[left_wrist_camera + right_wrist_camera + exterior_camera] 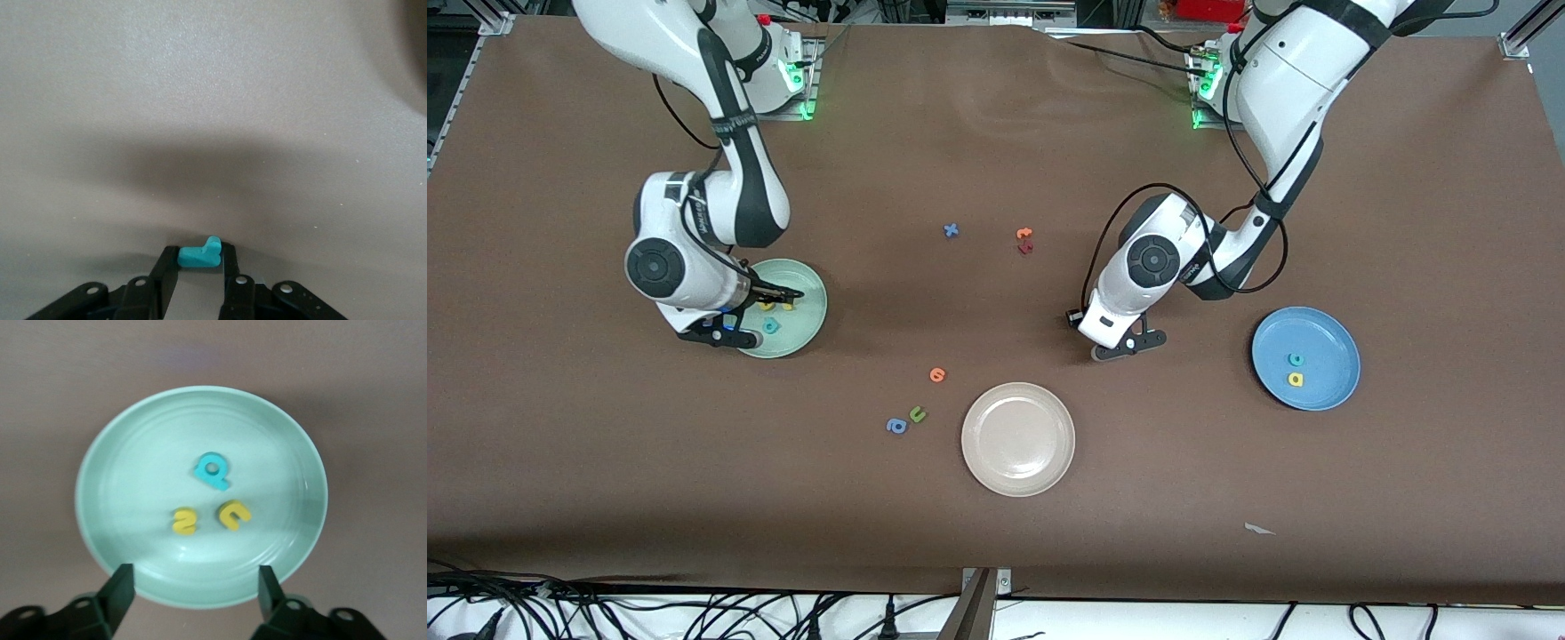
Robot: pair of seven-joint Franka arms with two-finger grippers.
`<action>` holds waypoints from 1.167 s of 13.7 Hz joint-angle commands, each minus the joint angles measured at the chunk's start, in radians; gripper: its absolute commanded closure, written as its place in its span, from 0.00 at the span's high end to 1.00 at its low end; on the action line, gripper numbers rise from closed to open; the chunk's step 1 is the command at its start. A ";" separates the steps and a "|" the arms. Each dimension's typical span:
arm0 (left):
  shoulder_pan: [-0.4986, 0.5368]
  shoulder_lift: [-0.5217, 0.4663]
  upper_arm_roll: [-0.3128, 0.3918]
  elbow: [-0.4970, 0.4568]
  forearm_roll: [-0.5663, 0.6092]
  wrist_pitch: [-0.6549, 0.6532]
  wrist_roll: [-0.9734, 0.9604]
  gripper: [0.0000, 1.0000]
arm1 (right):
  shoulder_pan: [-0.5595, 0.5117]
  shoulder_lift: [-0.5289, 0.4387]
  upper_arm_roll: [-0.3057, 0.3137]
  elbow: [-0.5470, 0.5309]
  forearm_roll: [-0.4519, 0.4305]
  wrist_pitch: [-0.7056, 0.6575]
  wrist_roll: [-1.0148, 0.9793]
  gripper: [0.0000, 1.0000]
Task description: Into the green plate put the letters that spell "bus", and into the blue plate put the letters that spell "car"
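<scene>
1. The green plate (200, 497) is seen to hold all three "bus" letters: the teal "b" (213, 471), the yellow "s" (184, 522) and the yellow "u" (234, 514), lying close together and flat in its well.
2. The right hand (193, 583) is held just over that plate with its fingers spread and nothing between them; the "bus" part is judged finished.
3. The blue plate (1305, 358), toward the left arm's end of the surface, is seen to carry the teal "c" (1295, 359) and the yellow "a" (1296, 380); only the "r" is missing.
4. The teal "r" (199, 254) is pinched between the fingers of the left hand (199, 277), low at the bare surface (213, 100) between the beige-white plate (1018, 438) and the blue plate.
5. The step in hand is judged to be the pick-up of the last "car" letter.
6. Next, a lift is called for, then a carry over the blue plate and a release into a free part of it, clear of the two letters already there.
7. The orange letter (937, 374), the green "u" (917, 413) and the blue "a" (896, 426) are to be left alone.
</scene>
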 commanded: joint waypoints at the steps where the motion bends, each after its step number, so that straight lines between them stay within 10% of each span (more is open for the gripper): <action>1: -0.013 -0.003 0.010 -0.011 0.027 0.012 -0.016 0.32 | 0.001 -0.136 -0.033 0.022 0.005 -0.109 -0.049 1.00; 5: -0.013 -0.005 0.012 -0.011 0.027 0.006 -0.013 0.28 | 0.001 -0.146 -0.116 0.306 -0.057 -0.470 -0.073 1.00; 10: 0.049 -0.037 0.018 0.034 0.053 -0.074 0.068 0.24 | -0.016 -0.175 -0.148 0.469 -0.113 -0.572 -0.179 1.00; 16: 0.255 -0.105 0.020 0.067 0.055 -0.248 0.410 0.24 | -0.493 -0.288 0.383 0.458 -0.259 -0.585 -0.176 1.00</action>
